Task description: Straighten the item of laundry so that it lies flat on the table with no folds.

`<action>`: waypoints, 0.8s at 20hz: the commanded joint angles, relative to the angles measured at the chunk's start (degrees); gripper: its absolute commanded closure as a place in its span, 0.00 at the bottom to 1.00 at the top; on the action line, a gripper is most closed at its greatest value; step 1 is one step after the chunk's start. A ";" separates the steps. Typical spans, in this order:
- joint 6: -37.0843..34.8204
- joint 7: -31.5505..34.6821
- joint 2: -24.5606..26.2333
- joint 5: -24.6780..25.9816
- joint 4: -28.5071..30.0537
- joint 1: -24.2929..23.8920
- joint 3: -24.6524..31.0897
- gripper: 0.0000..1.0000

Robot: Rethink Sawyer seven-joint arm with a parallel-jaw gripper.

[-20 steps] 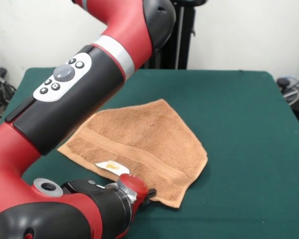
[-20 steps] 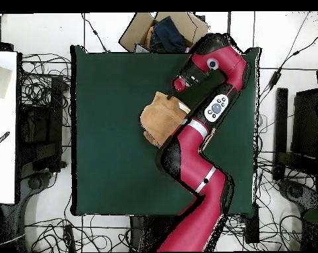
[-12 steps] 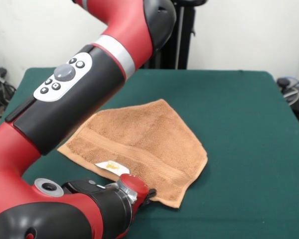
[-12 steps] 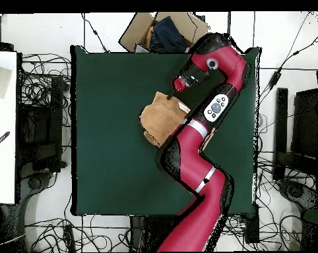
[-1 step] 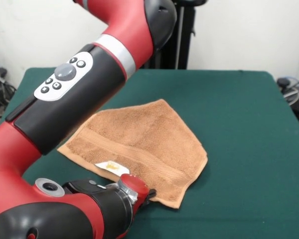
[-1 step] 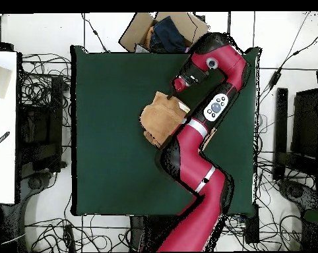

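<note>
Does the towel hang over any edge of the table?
No, the towel lies wholly on the table, with green cloth showing around its visible sides in the front view.

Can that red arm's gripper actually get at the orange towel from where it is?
Probably yes. The gripper sits right at the towel's near edge by the white label, with nothing between them. It is closed, but whether it is already pinching the cloth cannot be seen.

The arm [image 5: 74,99] is made of round red and black parts. A silver ring and a white panel with grey buttons [image 5: 62,75] are seen on it.
</note>
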State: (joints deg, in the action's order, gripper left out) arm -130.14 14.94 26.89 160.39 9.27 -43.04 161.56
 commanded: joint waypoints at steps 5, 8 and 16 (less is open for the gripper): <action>13.05 5.51 -2.69 3.40 -4.06 1.99 -9.10 1.00; 12.68 6.24 -3.58 3.28 -3.53 2.40 -10.48 1.00; 6.80 11.39 -7.78 2.54 -1.33 3.95 -16.30 1.00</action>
State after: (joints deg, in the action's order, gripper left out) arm -127.81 14.94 23.52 160.38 9.86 -41.66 157.33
